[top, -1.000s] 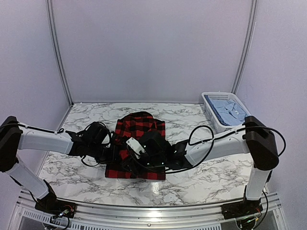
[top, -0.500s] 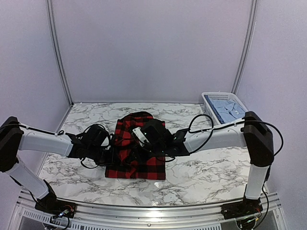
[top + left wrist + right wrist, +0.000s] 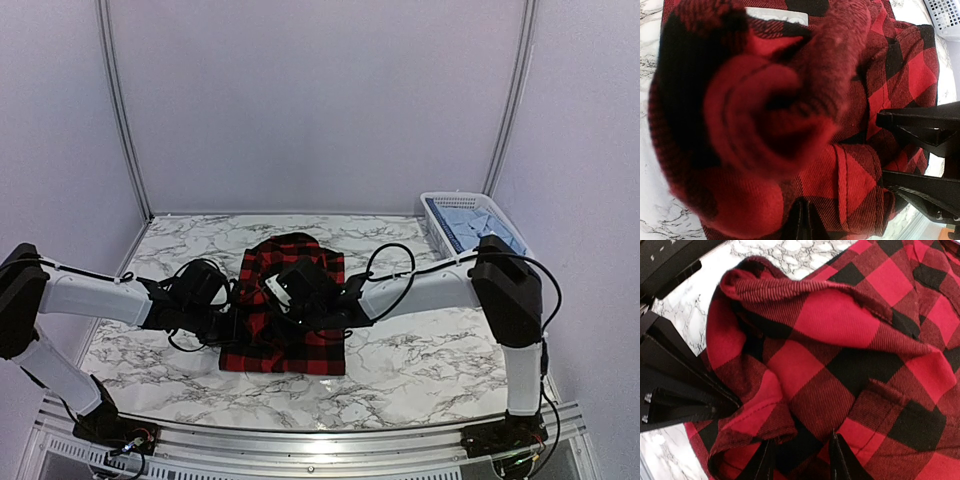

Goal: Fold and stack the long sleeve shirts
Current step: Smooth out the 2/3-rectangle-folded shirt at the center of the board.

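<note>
The table (image 3: 420, 370) under me is white marble with grey veins, boxed in by plain pale walls (image 3: 320, 100) with thin metal posts in the back corners. The red-and-black check shirt (image 3: 290, 345) lies mid-table, directly under both my grippers, which meet over its left half.

My left gripper (image 3: 801, 220) is pinched closed on that shirt, with a thick roll of the cloth bunched up just ahead of its fingertips. My right gripper (image 3: 801, 450) has its jaws apart, pressed down into the cloth with a fold of check lying between them.

The overhead view shows the white lattice basket (image 3: 432, 205) well off beyond my right arm at the back right, with the pale blue shirt (image 3: 478, 222) inside it. The left wrist view catches just a corner of that basket and my right gripper's black fingers to its side. The right wrist view shows what the overhead cannot: a stitched hem curling up beside my left gripper's black body.
</note>
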Motion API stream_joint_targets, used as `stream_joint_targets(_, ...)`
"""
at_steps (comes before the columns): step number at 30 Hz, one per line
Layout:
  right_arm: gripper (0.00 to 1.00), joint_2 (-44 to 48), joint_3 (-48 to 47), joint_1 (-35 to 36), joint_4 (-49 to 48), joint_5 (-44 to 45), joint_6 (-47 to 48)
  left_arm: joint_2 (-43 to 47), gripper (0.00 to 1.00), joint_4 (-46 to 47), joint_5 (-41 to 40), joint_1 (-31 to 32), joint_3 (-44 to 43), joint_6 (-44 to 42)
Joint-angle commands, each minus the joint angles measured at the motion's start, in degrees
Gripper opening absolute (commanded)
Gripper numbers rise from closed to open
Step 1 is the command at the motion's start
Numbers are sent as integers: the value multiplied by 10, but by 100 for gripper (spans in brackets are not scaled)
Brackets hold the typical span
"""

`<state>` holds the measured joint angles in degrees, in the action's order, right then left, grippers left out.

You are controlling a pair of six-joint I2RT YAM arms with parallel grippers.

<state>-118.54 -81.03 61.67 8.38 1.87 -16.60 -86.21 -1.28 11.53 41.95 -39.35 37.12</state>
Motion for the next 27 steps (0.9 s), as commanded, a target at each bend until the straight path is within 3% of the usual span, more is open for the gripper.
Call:
stream_joint_targets(1,33,-18,-38,6,3,14,13,5,3,7,-1,1,2,1)
stream_joint_targets(12,17,-33,-47,20,2,16,20,9,4,5,-2,1,-1,1)
stream_joint_targets(17,0,-36,-64,21,5,35,29,19,6,-1,-2,0,-10,1)
stream_joint_targets(27,0,-5,-86,9,4,143,101,90,17,-32,-40,-13,-36,11)
